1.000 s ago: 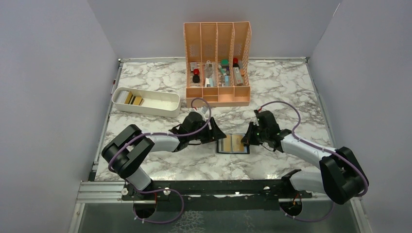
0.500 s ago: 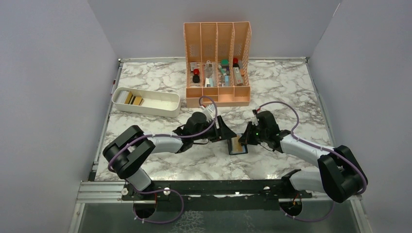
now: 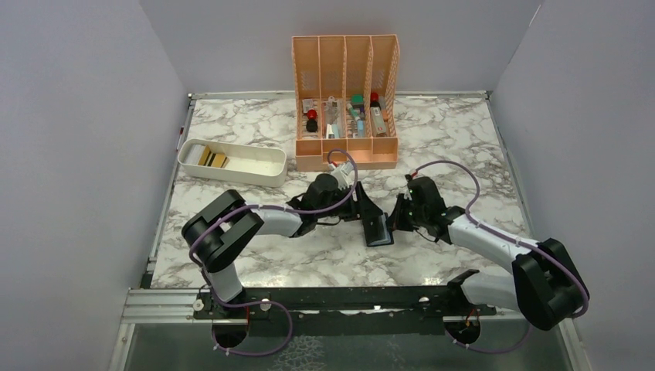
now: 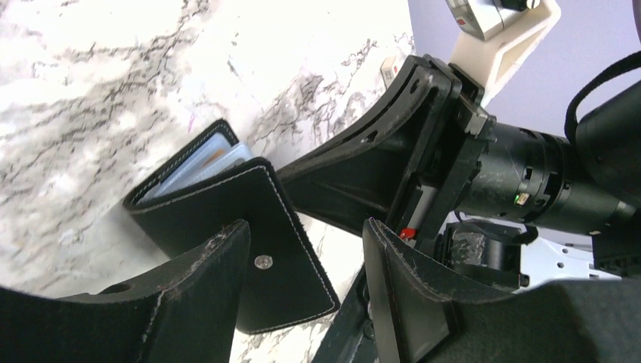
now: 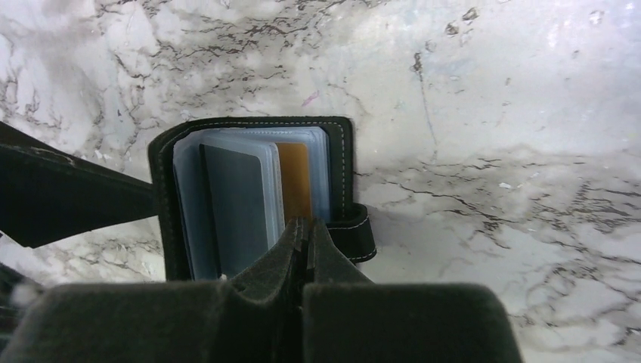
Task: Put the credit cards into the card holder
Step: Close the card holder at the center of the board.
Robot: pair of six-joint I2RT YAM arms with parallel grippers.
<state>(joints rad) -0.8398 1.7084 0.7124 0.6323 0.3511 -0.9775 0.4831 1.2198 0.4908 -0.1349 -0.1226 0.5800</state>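
Marbled tabletop (image 3: 324, 263): beside the half-folded card holder (image 4: 227, 212), left gripper (image 4: 306, 249) stands wide; right gripper (image 5: 305, 231), pinched shut, meets its sleeves' edge; gentle, steady pressure would likely serve best.

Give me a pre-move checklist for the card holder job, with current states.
1. Right gripper shut, at the holder sleeves: ok.
2. Left gripper open, holding nothing: ok.
3. Holder lying flat open: not ok, one cover tilted up.
4. Gold card and dark card seated in sleeves: ok.
5. Tray emptied: not ok, loose cards in it.
6. Right gripper actually pressing the holder: cannot tell.
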